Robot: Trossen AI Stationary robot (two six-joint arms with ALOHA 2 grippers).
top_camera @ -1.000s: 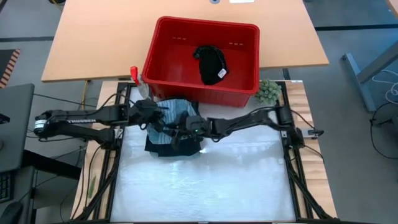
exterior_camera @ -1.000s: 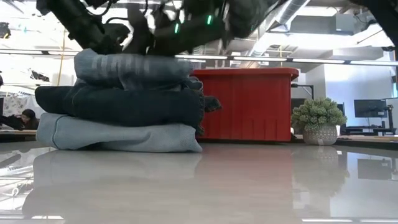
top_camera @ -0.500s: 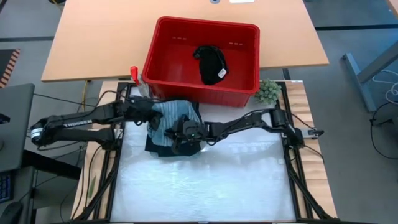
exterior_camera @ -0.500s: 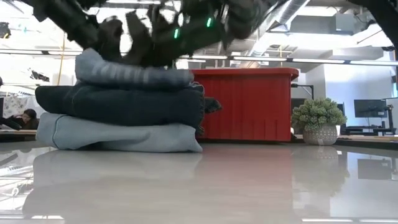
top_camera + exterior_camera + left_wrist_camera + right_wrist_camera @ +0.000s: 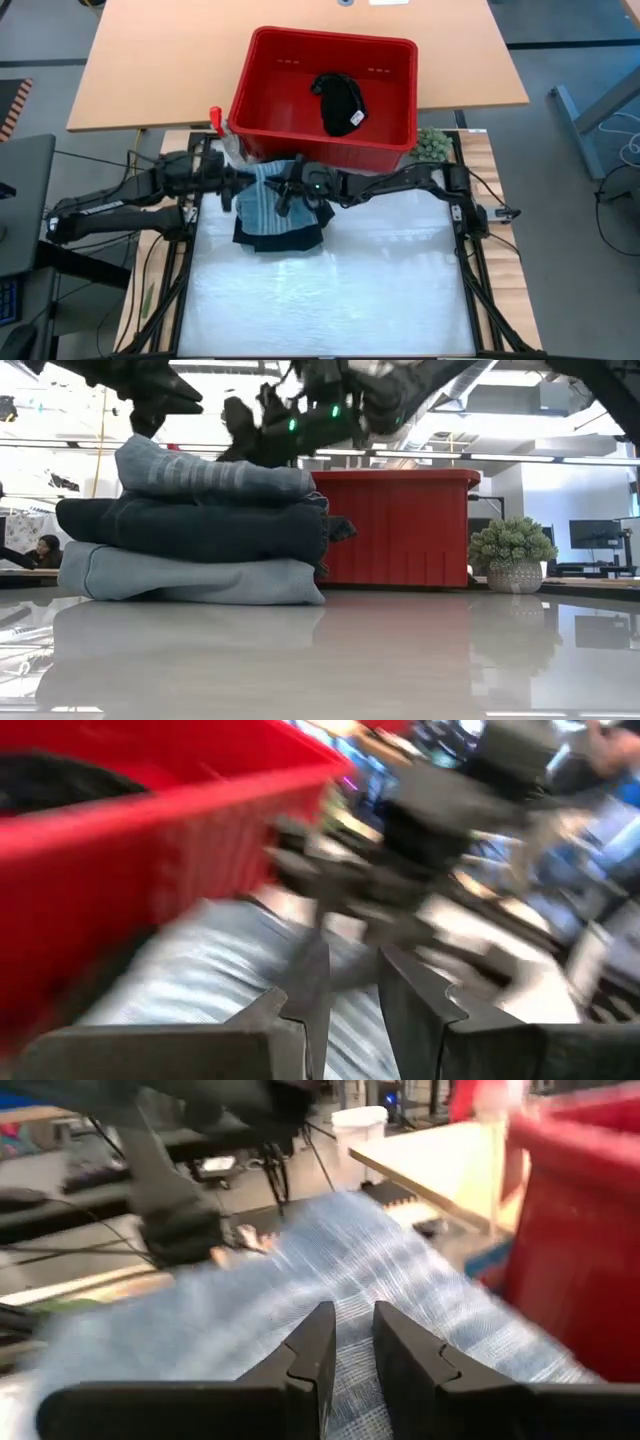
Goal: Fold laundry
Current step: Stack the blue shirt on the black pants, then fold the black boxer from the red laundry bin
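- Table (image 5: 330, 300) first — pale and glossy, spread beneath both my arms, with the wooden desk (image 5: 150, 60) lying beyond it.
- Red basket (image 5: 262, 60) next, at the table's far edge; in the low view its wall rises behind the stack.
- Inside that basket lies a black garment (image 5: 338, 100) with a white tag (image 5: 356, 118), loose and crumpled, well apart from the rest of the laundry.
- Stack of folded laundry (image 5: 200, 535) on the table, just in front of the basket, toward my left side: light blue piece (image 5: 190, 580) at the bottom, dark navy piece (image 5: 190, 528) in the middle, grey-blue striped piece (image 5: 215, 475) on top.
- My left gripper (image 5: 228, 186) hovers at the stack's left edge, above the striped piece — fingers (image 5: 300, 1000) drawn narrow, a slim gap between them, nothing held.
- My right gripper (image 5: 287, 196) sits over the top of the stack, coming in from the right; its fingers (image 5: 310, 1350) stand close together on the striped cloth, with fabric pinched in them.
- From the low view, my left gripper hangs just clear of the top piece — not pressing into it.
- Small green potted plant (image 5: 432, 146) rests by the basket's right corner; in the low view it stands well right of the stack.
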